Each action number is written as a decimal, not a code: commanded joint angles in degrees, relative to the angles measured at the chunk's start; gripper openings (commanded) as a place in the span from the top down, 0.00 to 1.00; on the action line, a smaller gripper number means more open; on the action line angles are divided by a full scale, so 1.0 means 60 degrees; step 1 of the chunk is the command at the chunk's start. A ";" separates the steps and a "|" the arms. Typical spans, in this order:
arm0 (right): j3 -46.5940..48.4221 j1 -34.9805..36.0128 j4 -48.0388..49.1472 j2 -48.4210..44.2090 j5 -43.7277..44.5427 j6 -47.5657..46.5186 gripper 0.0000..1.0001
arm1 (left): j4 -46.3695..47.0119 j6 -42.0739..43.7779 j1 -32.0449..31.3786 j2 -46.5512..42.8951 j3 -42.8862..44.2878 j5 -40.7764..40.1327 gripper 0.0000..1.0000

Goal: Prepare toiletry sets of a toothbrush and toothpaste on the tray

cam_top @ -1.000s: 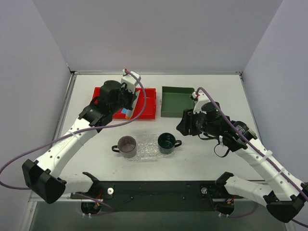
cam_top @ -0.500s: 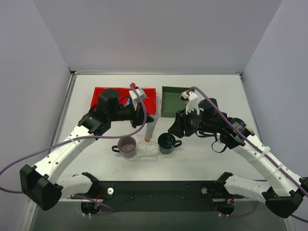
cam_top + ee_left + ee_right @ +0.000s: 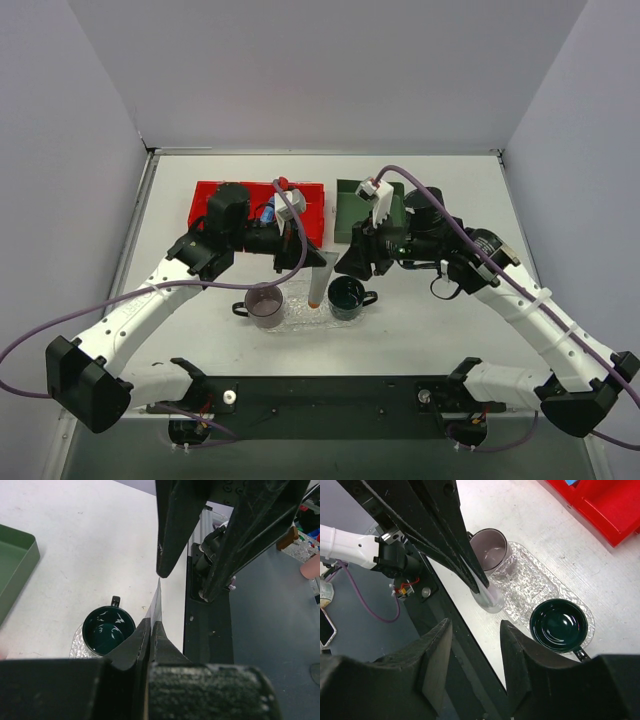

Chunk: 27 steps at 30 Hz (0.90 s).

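Observation:
My left gripper [image 3: 320, 257] is shut on the flat end of the toothpaste [image 3: 316, 283], a white tube that hangs with its orange cap pointing down. The cap is just over the clear bumpy tray [image 3: 300, 312], between a purple cup [image 3: 265, 304] and a dark green cup [image 3: 347, 296]. In the left wrist view the tube's thin edge [image 3: 156, 605] sticks out from the closed fingers [image 3: 135, 640]. My right gripper [image 3: 475, 670] is open and empty, hovering by the green cup [image 3: 557, 625]. A light-blue toothbrush [image 3: 268, 214] lies in the red bin [image 3: 310, 205].
A dark green square bin [image 3: 362, 222] stands behind the right gripper. The two arms are close together over the tray [image 3: 530, 585]. The black base rail [image 3: 330, 395] runs along the near table edge.
My left gripper has carried the toothpaste from the red bin toward the near side, down over the tray. My right gripper has swung left toward the green cup.

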 commanded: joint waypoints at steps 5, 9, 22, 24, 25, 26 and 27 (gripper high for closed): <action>0.0594 0.0108 0.0290 0.0487 -0.0607 -0.0272 0.62 | 0.0760 0.0053 -0.0006 0.0001 0.0046 0.0835 1.00; 0.0594 0.0152 0.0349 0.0575 -0.0754 -0.0243 0.67 | 0.0804 0.0009 -0.0079 0.0015 0.0031 0.0982 1.00; 0.0331 0.0240 0.0788 0.0619 -0.0754 -0.0140 0.79 | 0.0834 -0.0050 -0.0181 0.0045 0.0046 0.1334 1.00; 0.0345 0.0240 0.0803 0.0677 -0.0798 -0.0125 0.82 | 0.0848 -0.0049 -0.0167 0.0030 0.0046 0.1319 1.00; 0.0316 0.0255 0.0803 0.0678 -0.0827 -0.0125 0.85 | 0.0834 -0.0035 -0.0181 0.0030 0.0046 0.1305 1.00; 0.0302 0.0255 0.0803 0.0693 -0.0827 -0.0111 0.86 | 0.0848 -0.0049 -0.0182 0.0044 0.0046 0.1305 1.00; 0.0287 0.0269 0.0788 0.0693 -0.0842 -0.0125 0.88 | 0.0834 -0.0035 -0.0182 0.0045 0.0046 0.1305 1.00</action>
